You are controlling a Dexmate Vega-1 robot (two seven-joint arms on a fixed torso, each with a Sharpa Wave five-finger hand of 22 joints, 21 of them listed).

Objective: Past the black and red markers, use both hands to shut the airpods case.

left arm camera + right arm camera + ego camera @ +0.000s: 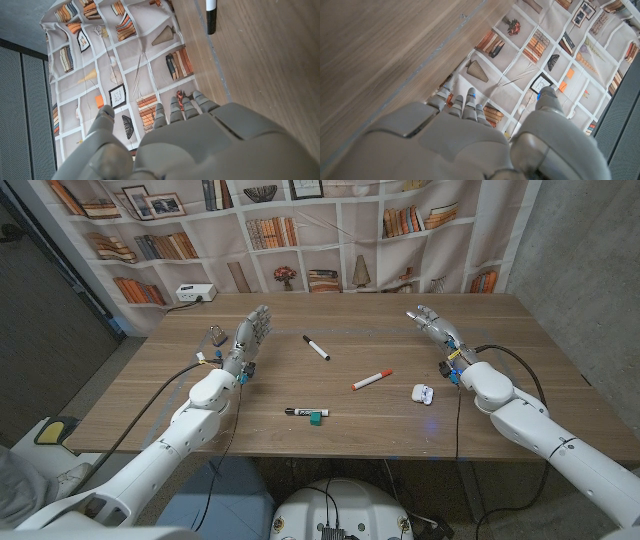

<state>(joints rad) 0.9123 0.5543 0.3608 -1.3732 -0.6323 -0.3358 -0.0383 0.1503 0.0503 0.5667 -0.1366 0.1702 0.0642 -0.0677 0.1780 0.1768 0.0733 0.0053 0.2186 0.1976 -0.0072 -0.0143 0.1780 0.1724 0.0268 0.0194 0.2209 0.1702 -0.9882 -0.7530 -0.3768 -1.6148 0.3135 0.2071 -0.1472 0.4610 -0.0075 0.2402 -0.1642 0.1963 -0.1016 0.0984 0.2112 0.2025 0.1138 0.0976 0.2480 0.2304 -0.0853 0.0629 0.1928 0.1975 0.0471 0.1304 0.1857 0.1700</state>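
A small white airpods case lies with its lid up on the right part of the wooden table, close to my right forearm. A black marker lies mid-table and a red marker lies to its right, nearer me. My left hand is raised over the table's left side with fingers apart, holding nothing. My right hand is over the far right part, fingers spread, empty, beyond the case. In the left wrist view the black marker's tip shows past my left hand. My right hand faces the backdrop.
A third marker with a small green block beside it lies near the front edge. A small dark clip-like object stands by my left hand. A white power strip sits at the far left corner. A bookshelf-print backdrop hangs behind.
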